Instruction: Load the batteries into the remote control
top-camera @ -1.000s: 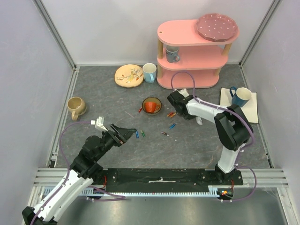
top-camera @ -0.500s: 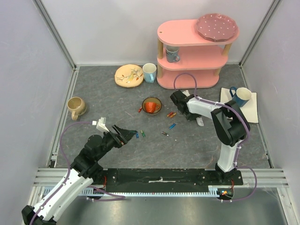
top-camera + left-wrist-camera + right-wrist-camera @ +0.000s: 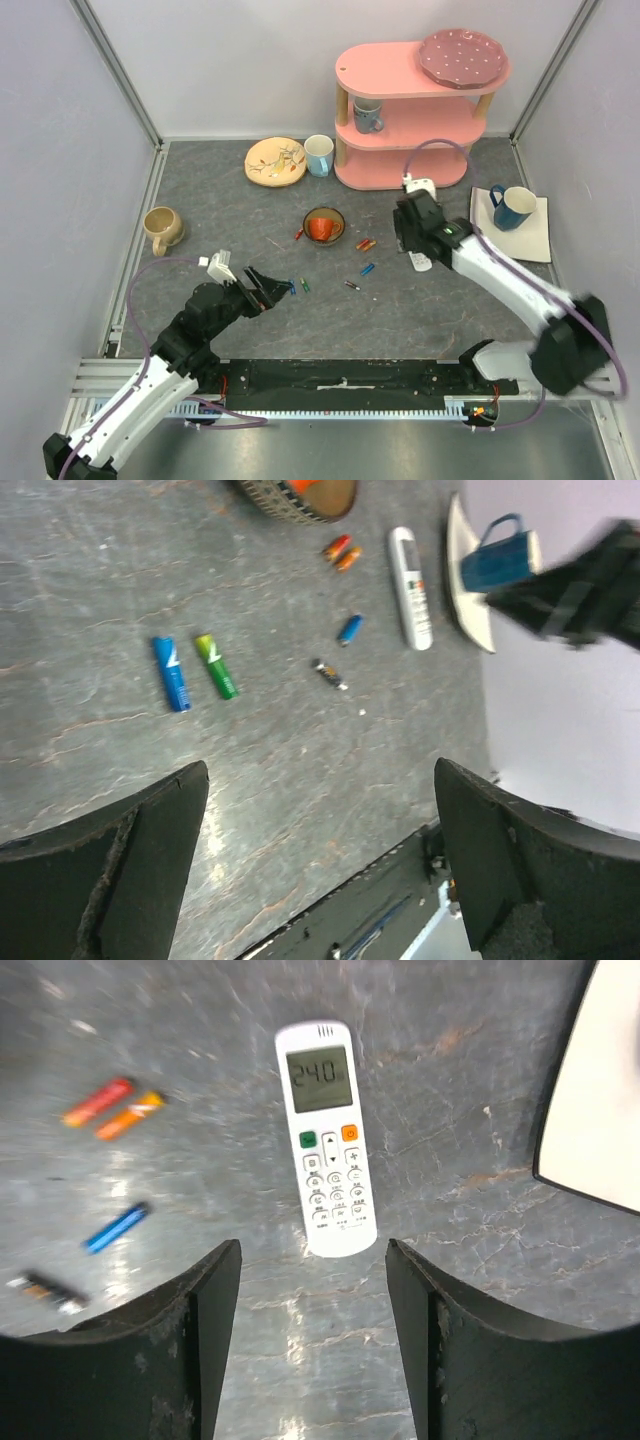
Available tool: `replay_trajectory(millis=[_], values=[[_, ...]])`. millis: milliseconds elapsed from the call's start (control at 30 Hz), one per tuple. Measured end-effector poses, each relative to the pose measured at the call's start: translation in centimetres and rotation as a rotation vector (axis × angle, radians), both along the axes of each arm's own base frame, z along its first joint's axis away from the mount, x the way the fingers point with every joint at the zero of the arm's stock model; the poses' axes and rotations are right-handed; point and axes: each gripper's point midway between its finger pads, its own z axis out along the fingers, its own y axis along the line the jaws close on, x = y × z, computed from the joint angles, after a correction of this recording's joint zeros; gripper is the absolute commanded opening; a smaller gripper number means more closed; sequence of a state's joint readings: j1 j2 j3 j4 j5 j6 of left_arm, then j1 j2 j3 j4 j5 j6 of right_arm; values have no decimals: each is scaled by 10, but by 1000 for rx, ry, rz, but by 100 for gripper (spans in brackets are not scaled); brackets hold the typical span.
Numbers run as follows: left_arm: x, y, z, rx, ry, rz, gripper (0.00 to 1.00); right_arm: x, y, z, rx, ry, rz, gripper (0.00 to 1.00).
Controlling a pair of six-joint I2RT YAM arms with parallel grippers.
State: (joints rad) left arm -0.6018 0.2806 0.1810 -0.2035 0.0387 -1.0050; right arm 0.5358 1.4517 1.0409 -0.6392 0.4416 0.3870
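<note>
The white remote control (image 3: 327, 1138) lies face up on the grey table, its display lit, just ahead of my right gripper (image 3: 313, 1340), which hangs open above it and holds nothing. From above, the remote control (image 3: 421, 262) shows just under the right gripper (image 3: 412, 243). Loose batteries lie to its left: red (image 3: 97, 1101), orange (image 3: 131, 1115), blue (image 3: 117, 1227) and dark (image 3: 45, 1290). My left gripper (image 3: 320, 860) is wide open and empty, low over the table, short of a blue battery (image 3: 171, 673) and a green battery (image 3: 216, 666). The left gripper (image 3: 268, 287) sits left of that pair.
A dark bowl (image 3: 324, 226) with an orange item stands behind the batteries. A blue mug (image 3: 514, 206) rests on a white napkin (image 3: 541, 238) at the right. A pink shelf (image 3: 405, 120), a plate (image 3: 275, 162), a white mug (image 3: 319, 154) and a tan mug (image 3: 162, 227) stand further off.
The right arm has swung right and its gripper has opened wider, now over the remote control. The left gripper has opened slightly more and barely moved.
</note>
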Motion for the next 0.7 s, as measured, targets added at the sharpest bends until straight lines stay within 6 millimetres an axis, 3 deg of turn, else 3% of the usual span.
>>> replay_trajectory(millis=[100,167,267,433,533,700], values=[[0,4,-9,90,41,-6,99,-13,5,51,192,-216,17,89],[1,4,-11,145,70,-17,99,-29,8,66,310,-328,43,98],[6,6,-9,206,100,-11,99,-54,5,49,408,-370,59,98],[19,10,6,254,105,30,99,-78,6,-1,450,-290,60,98],[23,12,12,263,97,52,99,-82,10,-3,499,-306,69,98],[23,16,16,269,103,72,99,-79,20,18,604,-376,74,98]])
